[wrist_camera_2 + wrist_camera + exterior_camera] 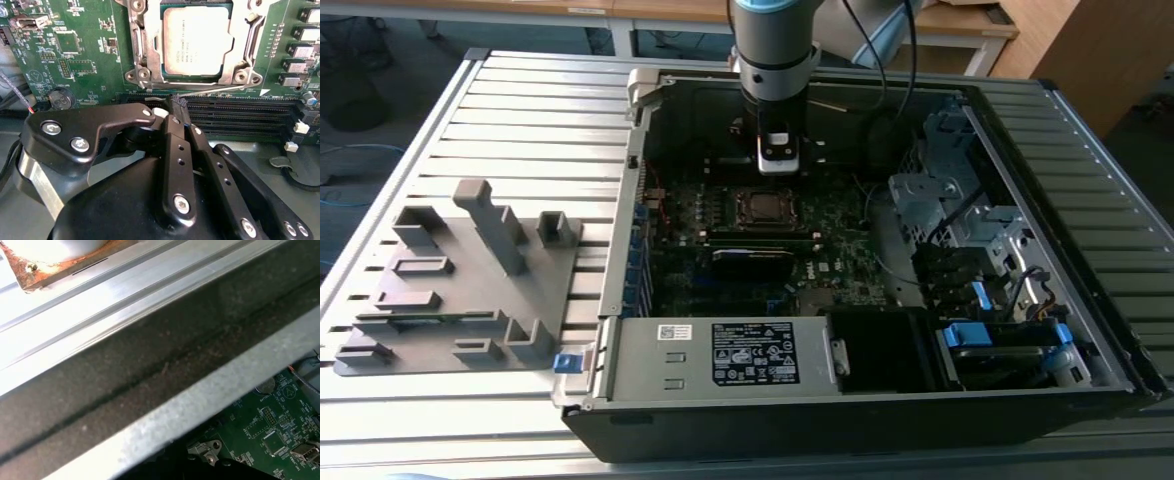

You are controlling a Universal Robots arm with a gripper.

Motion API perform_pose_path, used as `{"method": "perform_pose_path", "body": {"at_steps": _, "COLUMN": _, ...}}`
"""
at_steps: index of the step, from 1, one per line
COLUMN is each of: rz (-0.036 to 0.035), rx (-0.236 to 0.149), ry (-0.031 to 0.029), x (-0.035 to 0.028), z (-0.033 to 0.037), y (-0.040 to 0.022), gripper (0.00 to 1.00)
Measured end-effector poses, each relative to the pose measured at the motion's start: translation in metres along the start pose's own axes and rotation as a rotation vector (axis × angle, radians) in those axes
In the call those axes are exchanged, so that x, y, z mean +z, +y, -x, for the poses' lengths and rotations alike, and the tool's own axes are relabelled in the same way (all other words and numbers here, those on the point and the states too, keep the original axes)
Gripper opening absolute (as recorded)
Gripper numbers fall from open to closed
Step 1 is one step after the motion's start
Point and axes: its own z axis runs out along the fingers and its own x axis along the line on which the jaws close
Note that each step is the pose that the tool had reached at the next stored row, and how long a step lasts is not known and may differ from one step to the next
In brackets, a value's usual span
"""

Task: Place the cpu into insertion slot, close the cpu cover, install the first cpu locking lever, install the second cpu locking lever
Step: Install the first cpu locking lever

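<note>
In the second wrist view, the small flat square cpu with a dull silver-grey metal top point(198, 41) is seen seated in the square insertion slot with a silvery rim point(252, 75) on the dark green motherboard point(75, 55), and the thin silvery metal cpu cover frame point(150, 40) is laid down around it, the chip showing through its window. The black gripper point(181, 106) is held just beside the socket's edge, and its fingers point(175, 125) are pressed together on the end of a thin silvery wire locking lever point(220, 90), which is stretched along the socket's side next to the long black card slots point(240, 112). In the exterior view, the arm point(774, 60) is lowered into the open grey computer case point(1014, 130), which is set on a ribbed metal tabletop point(534, 110); a grey moulded fixture tray point(454, 290) is placed at the exterior view's left.
</note>
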Motion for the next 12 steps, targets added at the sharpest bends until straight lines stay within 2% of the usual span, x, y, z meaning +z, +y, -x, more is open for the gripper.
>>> {"method": "perform_pose_path", "body": {"at_steps": 12, "rz": 0.0016, "rx": -0.004, "ry": -0.0014, "x": 0.0003, "z": 0.0000, "y": -0.0002, "gripper": 0.11}}
